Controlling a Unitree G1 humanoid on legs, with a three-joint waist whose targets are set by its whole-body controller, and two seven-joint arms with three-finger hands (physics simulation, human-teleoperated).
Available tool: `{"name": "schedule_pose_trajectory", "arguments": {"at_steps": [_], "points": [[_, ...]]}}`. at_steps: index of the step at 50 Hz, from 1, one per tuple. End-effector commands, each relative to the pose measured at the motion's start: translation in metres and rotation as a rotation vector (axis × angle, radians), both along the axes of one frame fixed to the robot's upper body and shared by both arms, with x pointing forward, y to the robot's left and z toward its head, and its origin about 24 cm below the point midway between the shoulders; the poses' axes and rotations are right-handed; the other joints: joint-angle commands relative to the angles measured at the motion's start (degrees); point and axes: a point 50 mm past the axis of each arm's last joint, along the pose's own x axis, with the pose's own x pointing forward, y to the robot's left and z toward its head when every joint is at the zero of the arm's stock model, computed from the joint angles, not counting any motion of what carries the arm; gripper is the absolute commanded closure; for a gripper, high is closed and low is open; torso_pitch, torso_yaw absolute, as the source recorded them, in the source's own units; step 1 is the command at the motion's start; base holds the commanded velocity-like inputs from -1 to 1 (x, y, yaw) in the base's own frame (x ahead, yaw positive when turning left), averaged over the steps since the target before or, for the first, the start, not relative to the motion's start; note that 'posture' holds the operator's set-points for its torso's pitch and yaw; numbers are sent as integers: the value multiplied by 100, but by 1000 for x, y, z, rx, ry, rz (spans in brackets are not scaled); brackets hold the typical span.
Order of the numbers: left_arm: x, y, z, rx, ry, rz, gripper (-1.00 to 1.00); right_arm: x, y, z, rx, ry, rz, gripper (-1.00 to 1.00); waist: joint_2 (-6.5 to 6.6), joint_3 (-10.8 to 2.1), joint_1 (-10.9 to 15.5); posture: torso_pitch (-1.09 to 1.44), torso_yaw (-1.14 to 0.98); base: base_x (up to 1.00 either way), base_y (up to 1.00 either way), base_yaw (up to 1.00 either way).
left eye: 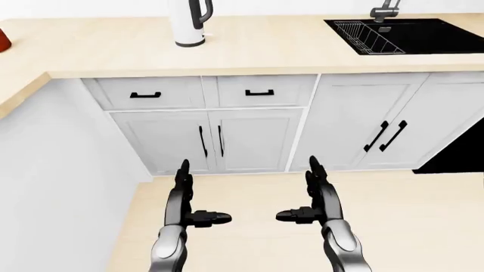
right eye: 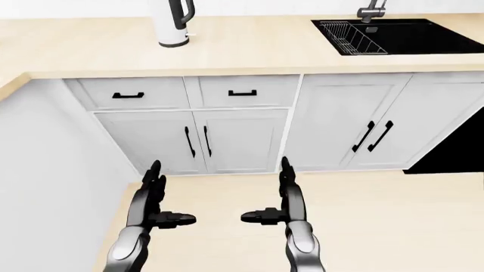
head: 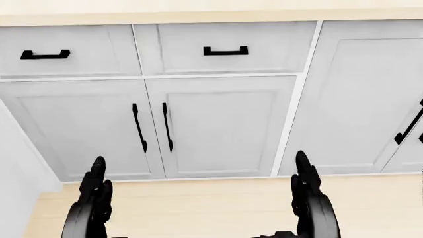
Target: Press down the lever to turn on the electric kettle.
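Cut off by the top edge in both eye views: upper body of the white kettle (left eye: 188, 22) and its black handle; lever too small to tell. Faucet (left eye: 385, 11) clipped likewise. At far left, red object (left eye: 4, 38) mostly out of frame.

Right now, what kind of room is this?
A kitchen, rendered in simulation: a light wood counter carrying a white electric kettle, a black sink with a tap, and white cabinets with black handles beneath.
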Motion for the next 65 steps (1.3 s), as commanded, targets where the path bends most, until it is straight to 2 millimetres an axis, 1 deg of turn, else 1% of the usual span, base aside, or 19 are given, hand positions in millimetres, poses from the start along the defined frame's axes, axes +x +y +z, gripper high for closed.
{"name": "schedule_pose_trajectory", "arguments": {"at_steps": [1, 2, 3, 5, 7, 8, 11, 18, 21, 23, 24, 28, 36, 41, 50, 53, 54, 56, 65], "points": [[10, 2, 41, 23, -196, 7, -100, 5, 0, 38, 8, -174, -4, -100, -45, -5, -12, 0, 0, 0, 0, 0], [10, 2, 43, 25, -200, 8, -100, 5, 0, 38, 9, -174, -3, -100, -43, -214, 6, 0, 0, 0, 0, 0], [10, 2, 44, 30, -202, 9, -100, 4, 0, 39, 3, -182, -5, -100, -6, -362, 35, 0, 0, 0, 0, 0], [8, 3, 48, 36, -218, 16, -100, 3, 0, 43, -43, -180, -10, -100, -36, -111, 28, 0, 0, 0, 0, 0], [8, 5, 50, 40, -224, 17, -100, 3, 1, 47, -47, -182, -9, -100, -48, -392, 36, 0, 0, 0, 0, 0], [9, 6, 50, 40, -226, 20, -100, 4, 1, 48, -55, -183, -11, -100, -48, -417, 40, 0, 0, 0, 0, 0], [13, 6, 62, 51, -234, 19, -100, 5, 2, 53, -53, -197, -4, -100, -30, -441, 44, 0, 0, 0, 0, 0], [17, 0, 86, 71, -269, -16, -100, 4, 1, 79, -41, -250, 18, -100, -19, -496, 50, 0, 0, 0, 0, 0], [16, 0, 101, 82, -291, -18, -100, 7, 0, 94, -45, -284, 16, -100, -17, -521, 50, 0, 0, 0, 0, 0], [16, 1, 116, 94, -311, -17, -100, 12, 2, 118, -50, -346, 25, -100, -17, -536, 44, 0, 0, 0, 0, 0], [15, 1, 123, 102, -321, -17, -100, 13, 2, 123, -48, -355, 21, -100, -16, -545, 41, 0, 0, 0, 0, 0], [11, -4, 146, 120, -358, -29, -100, 14, -2, 135, -45, -391, 16, -100, -13, -525, 36, 0, 0, 0, 0, 0], [4, -6, 156, 126, -379, -31, -100, 16, -7, 142, -63, -416, 14, -100, -26, -500, 41, 0, 0, 0, 0, 0], [2, -5, 157, 127, -383, -31, -100, 14, -6, 143, -63, -417, 14, -100, -34, -452, 48, 0, 0, 0, 0, 0], [2, -5, 158, 140, -390, -34, -100, 15, 1, 141, -88, -404, 33, -100, -34, -442, 53, 0, 0, 0, 0, 0], [0, -2, 161, 142, -396, -24, -100, 15, 2, 141, -93, -396, 33, -100, -31, -448, 60, 0, 0, 0, 0, 1], [-1, -2, 161, 144, -396, -23, -100, 15, 2, 141, -93, -397, 33, -100, -4, -537, 67, 0, 0, 0, 0, 15], [-1, -2, 160, 145, -395, -22, -100, 15, 2, 141, -101, -392, 32, -100, 8, -418, 69, 0, 0, 0, 0, 18], [-2, 1, 161, 146, -398, -13, -100, 14, 2, 143, -109, -389, 26, -100, 22, -353, 101, 0, 0, 0, 0, 26]]}}
